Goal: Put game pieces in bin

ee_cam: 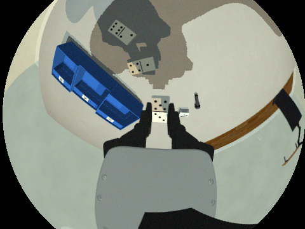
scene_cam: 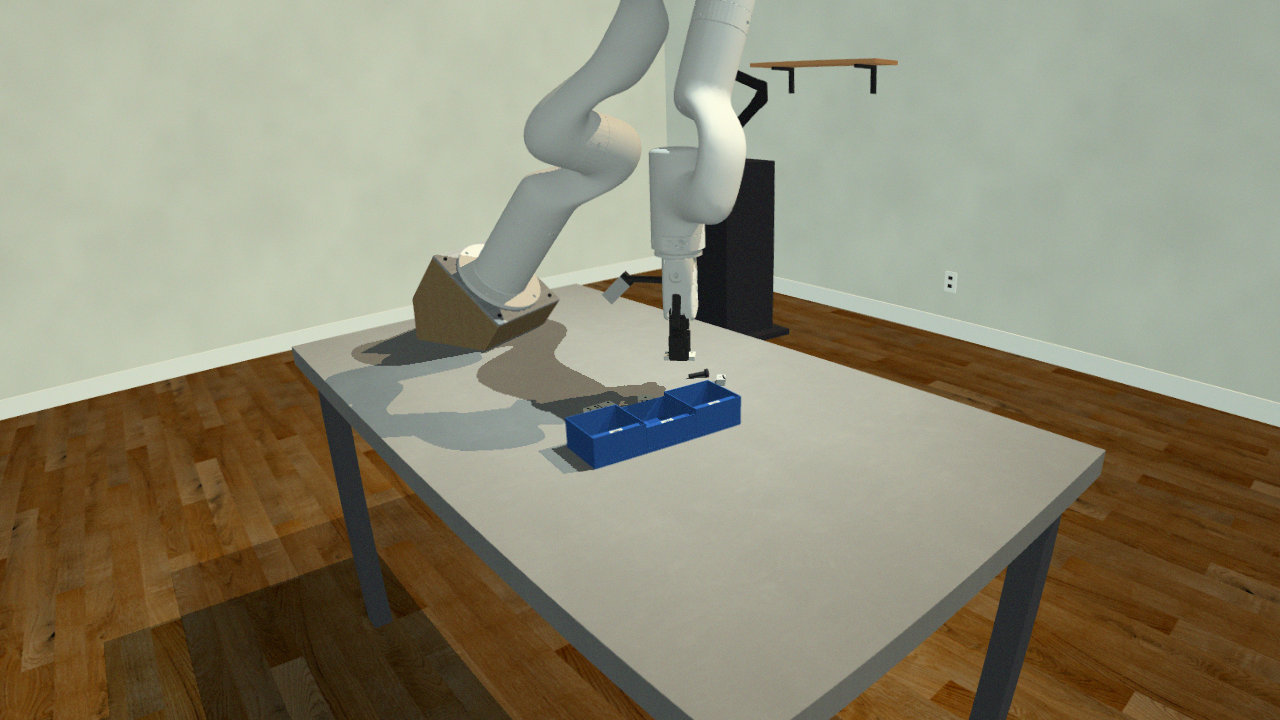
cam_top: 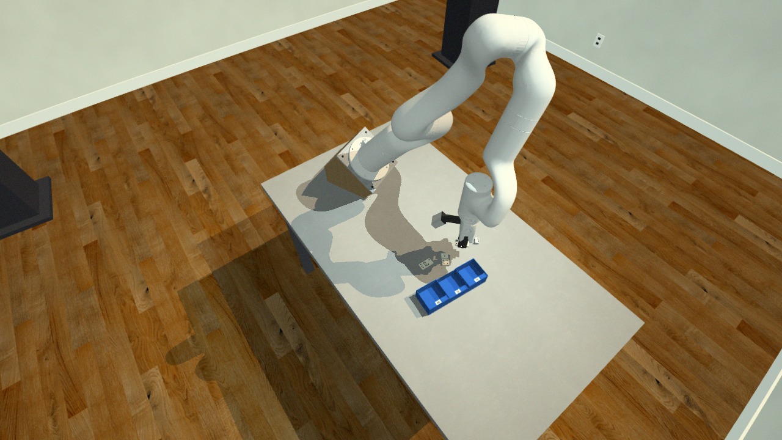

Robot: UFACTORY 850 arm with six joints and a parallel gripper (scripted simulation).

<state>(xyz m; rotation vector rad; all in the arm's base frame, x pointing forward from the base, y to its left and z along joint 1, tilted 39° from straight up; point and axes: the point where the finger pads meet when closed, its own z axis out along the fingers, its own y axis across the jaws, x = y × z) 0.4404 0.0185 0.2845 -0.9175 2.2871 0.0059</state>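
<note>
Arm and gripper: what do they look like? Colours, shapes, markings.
The arm has smooth, rounded off-white links with no visible cables or markings. It rises from a tan wedge base. The gripper has a grey body and two black fingers. A small grey box sticks out from the wrist.

Pale green walls point(scene_cam: 223, 134) meet a wooden plank floor point(cam_top: 136, 191); a grey table point(scene_cam: 805, 537) stands mid-room, a dark cabinet point(scene_cam: 742, 250) behind, a wall shelf point(scene_cam: 823, 63) above.
</note>
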